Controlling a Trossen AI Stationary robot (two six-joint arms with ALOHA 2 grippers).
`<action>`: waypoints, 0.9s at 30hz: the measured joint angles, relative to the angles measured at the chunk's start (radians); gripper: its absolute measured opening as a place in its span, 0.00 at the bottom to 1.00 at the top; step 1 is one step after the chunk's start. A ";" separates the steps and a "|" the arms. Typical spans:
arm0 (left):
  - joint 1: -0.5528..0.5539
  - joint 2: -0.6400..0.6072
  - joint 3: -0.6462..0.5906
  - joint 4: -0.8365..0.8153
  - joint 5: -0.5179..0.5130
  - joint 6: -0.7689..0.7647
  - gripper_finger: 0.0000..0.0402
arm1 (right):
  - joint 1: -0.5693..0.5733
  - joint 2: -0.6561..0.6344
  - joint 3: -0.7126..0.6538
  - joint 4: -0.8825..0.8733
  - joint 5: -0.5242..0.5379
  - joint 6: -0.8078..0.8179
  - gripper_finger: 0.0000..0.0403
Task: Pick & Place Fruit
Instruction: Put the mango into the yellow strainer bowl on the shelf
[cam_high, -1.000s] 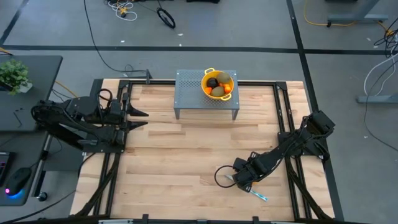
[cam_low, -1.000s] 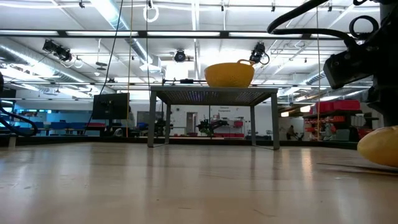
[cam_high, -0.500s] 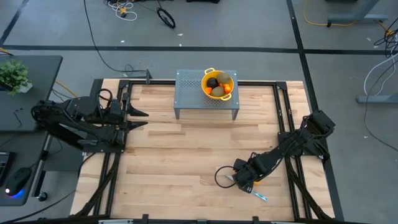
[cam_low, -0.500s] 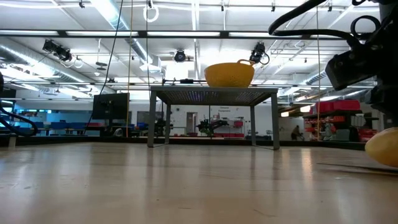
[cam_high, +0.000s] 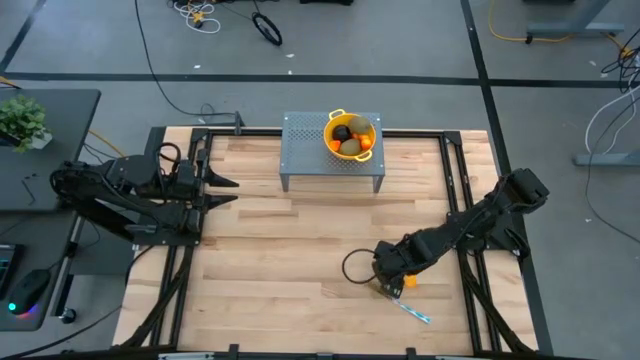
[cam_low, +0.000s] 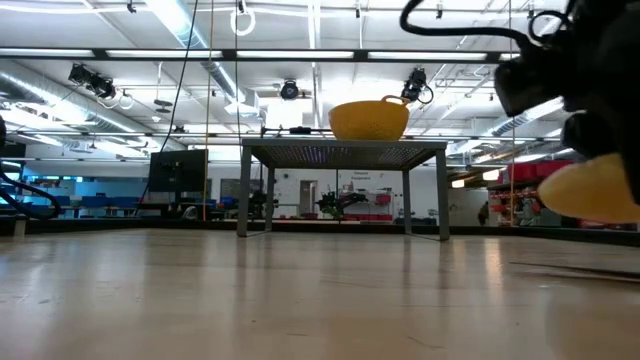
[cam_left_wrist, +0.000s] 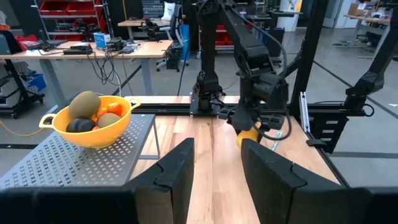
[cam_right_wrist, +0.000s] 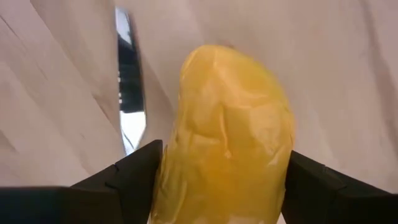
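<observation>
Yellow fruit (cam_right_wrist: 224, 134), smooth and probably slippery, sat pinched at its middle by the right tool (cam_high: 392, 283), lifted above the counter (cam_high: 280, 260) toward five o'clock; left tool (cam_high: 222, 190) waited half spread.

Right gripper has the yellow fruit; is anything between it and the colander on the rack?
Nothing visible blocks it. The right gripper holds the yellow fruit above bare tabletop; the colander sits on the raised metal rack, so lift over its edge.
</observation>
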 joint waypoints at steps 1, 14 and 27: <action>0.000 0.000 0.000 0.000 0.000 0.000 0.35 | -0.011 -0.009 0.000 0.001 0.000 0.000 0.68; 0.000 0.000 0.000 0.000 -0.019 0.001 0.35 | -0.123 -0.082 0.000 -0.003 0.055 -0.081 0.68; 0.000 0.000 0.000 0.001 -0.026 0.000 0.35 | -0.223 -0.084 0.033 -0.015 -0.008 -0.174 0.68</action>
